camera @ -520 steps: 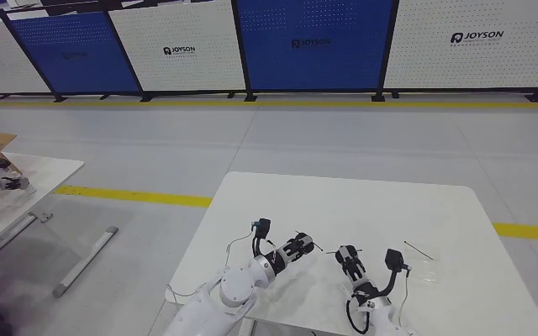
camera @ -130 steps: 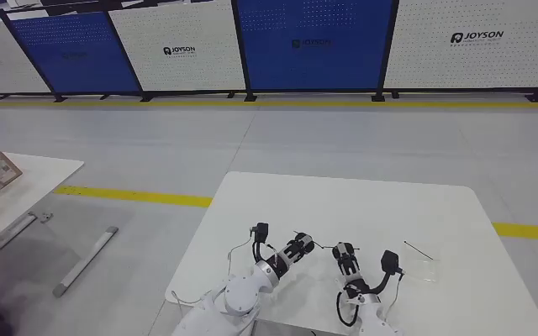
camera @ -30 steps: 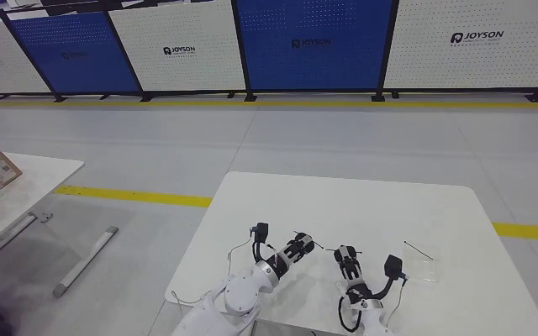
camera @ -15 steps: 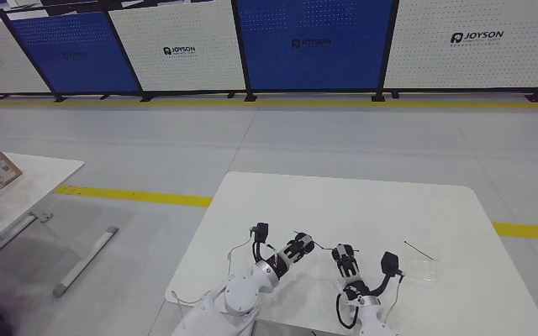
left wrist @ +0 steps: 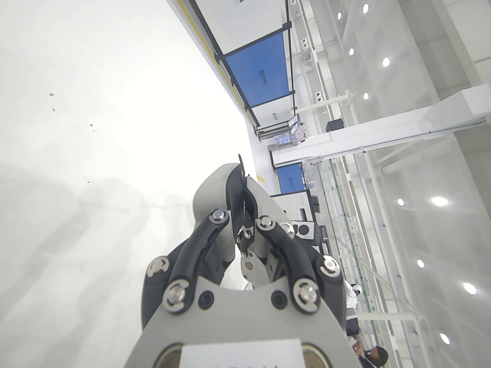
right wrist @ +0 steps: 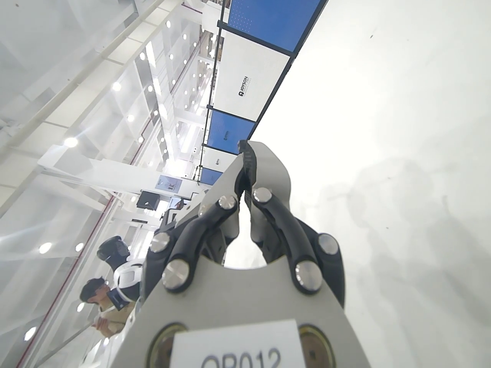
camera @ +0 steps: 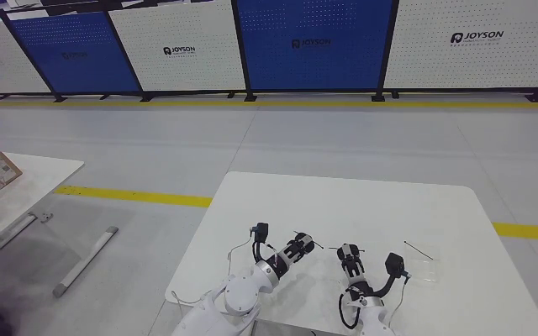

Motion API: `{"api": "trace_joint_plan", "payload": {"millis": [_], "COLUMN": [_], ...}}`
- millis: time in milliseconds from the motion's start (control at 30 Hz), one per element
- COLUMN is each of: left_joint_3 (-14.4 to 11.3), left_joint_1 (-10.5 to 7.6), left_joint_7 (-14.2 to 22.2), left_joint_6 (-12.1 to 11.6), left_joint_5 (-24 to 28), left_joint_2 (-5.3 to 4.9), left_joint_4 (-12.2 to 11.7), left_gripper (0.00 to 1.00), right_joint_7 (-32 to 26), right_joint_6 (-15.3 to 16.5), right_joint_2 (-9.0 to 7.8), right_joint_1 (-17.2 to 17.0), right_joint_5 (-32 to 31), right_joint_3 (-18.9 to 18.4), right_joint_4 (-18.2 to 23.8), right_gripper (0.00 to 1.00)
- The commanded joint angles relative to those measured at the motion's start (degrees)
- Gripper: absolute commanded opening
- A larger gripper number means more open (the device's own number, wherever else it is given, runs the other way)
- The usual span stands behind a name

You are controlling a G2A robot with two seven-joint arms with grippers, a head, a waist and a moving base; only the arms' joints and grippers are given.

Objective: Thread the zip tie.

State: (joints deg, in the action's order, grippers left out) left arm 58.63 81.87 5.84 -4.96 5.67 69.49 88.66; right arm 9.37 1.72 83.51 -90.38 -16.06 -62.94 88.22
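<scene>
Left gripper (left wrist: 242,183) jaws are clamping a thin black zip tie (left wrist: 241,162), its tip poking out over the smooth white desk (camera: 353,202). Right gripper (right wrist: 245,170) jaws are pinching a ribbed black strip (right wrist: 248,155), and a white printed label (right wrist: 236,342) is showing on its housing. Second tie (camera: 418,249) is lying beside a clear plastic piece (camera: 429,270).

My left gripper (left wrist: 243,178) and right gripper (right wrist: 245,162) are built alike. A white label (right wrist: 234,342) with dark print sits on my pale grey base (right wrist: 245,296), with a brass-coloured ring (right wrist: 165,342) on either side of the label. Past the label, black links (right wrist: 284,231) pinned by round silver screws (right wrist: 308,273) lead to white fingers (right wrist: 272,170) lined with ribbed black pads (right wrist: 249,164). Behind the label, my arms (camera: 239,294) are rounded white shells with black wrist blocks and thin looping cables (camera: 235,248).
</scene>
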Motion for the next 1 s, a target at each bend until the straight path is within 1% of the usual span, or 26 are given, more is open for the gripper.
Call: {"api": "trace_joint_plan", "payload": {"millis": [0,67,133,233,333,367,433,600,733,967], "left_joint_3": [0.0,-0.1,-0.2,0.5,1.2,1.4,1.8,1.8,1.8,1.8], "left_joint_1": [0.00,-0.08,-0.42,-0.78,-0.53,-0.34,0.11,0.11,0.11,0.11], "left_joint_7": [0.0,0.0,0.4,1.6,3.3,3.5,3.7,3.7,3.7,3.7], "left_joint_6": [0.0,-0.1,-0.6,-1.3,-2.0,-2.1,-2.8,-2.8,-2.8,-2.8], "left_joint_5": [0.0,-0.5,-2.9,-6.2,-9.2,-9.5,-8.3,-8.3,-8.3,-8.3], "left_joint_2": [0.00,-0.01,-0.12,-0.48,-0.92,-1.01,-1.04,-1.04,-1.04,-1.04], "left_joint_4": [0.0,0.0,-0.1,-0.6,-0.5,-0.5,-0.2,-0.2,-0.2,-0.2], "left_gripper": [0.00,0.00,0.00,0.00,0.00,0.00,0.00,0.00,0.00,0.00], "right_joint_7": [0.0,0.0,0.0,0.0,0.0,0.0,0.0,-0.4,0.0,0.4], "right_joint_6": [0.0,0.0,0.0,0.0,0.0,0.0,0.0,0.2,1.3,1.4], "right_joint_2": [0.00,0.00,0.00,0.00,0.00,0.00,0.00,0.01,0.09,0.29], "right_joint_1": [0.0,0.0,0.0,0.0,0.0,0.0,0.0,-0.3,-0.9,-0.6], "right_joint_5": [0.0,0.0,0.0,0.0,0.0,0.0,0.0,0.2,-0.2,1.1], "right_joint_3": [0.0,0.0,0.0,0.0,0.0,0.0,0.0,0.1,0.9,1.1], "right_joint_4": [0.0,0.0,0.0,0.0,0.0,0.0,0.0,0.1,0.3,-0.3], "right_gripper": [0.00,0.00,0.00,0.00,0.00,0.00,0.00,0.00,0.00,0.00]}}
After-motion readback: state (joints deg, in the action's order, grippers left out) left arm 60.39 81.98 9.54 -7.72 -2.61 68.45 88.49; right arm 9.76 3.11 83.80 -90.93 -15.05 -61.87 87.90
